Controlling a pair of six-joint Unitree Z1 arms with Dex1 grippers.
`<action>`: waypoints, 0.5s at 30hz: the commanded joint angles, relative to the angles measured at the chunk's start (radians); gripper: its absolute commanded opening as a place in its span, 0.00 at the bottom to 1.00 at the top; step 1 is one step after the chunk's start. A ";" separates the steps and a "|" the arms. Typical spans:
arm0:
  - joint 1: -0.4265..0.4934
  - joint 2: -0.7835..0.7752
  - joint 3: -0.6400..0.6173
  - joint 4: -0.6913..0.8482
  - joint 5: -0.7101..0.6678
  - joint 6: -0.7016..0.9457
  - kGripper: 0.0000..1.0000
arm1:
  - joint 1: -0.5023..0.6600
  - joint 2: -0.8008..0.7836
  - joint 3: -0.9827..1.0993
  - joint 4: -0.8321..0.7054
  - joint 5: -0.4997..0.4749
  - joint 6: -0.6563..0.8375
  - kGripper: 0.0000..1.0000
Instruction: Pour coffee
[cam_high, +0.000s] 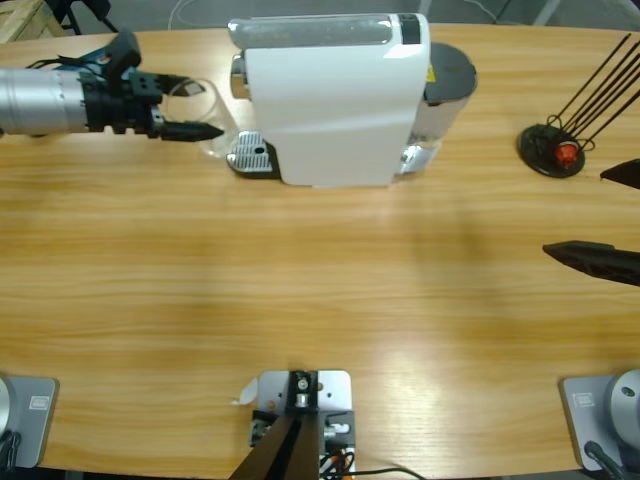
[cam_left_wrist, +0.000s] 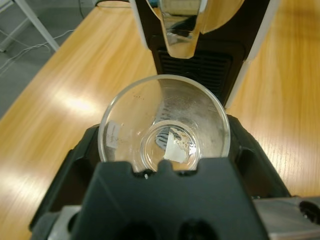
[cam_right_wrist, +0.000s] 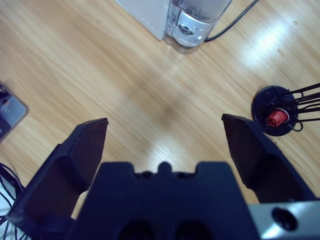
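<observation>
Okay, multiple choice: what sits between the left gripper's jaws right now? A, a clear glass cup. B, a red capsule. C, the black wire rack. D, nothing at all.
A: in the left wrist view the left gripper has its black jaws on either side of a clear glass cup in front of the white coffee machine; the high view shows the same.

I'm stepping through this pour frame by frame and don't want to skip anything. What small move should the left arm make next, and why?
Probably ease the clear glass cup a little further onto the metal drip tray, under the white coffee machine's spout. The left gripper is shut on the cup, which sits just short of the spout and looks almost empty.
</observation>
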 joint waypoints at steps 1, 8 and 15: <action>-0.067 0.097 -0.031 -0.007 0.022 0.009 0.00 | -0.010 -0.003 0.015 0.000 0.010 -0.011 1.00; -0.106 0.116 -0.135 0.134 0.083 0.011 0.00 | -0.010 -0.010 0.016 0.000 0.007 -0.009 1.00; -0.110 0.126 -0.186 0.213 0.082 0.016 0.00 | -0.012 -0.010 0.019 -0.005 0.005 -0.009 1.00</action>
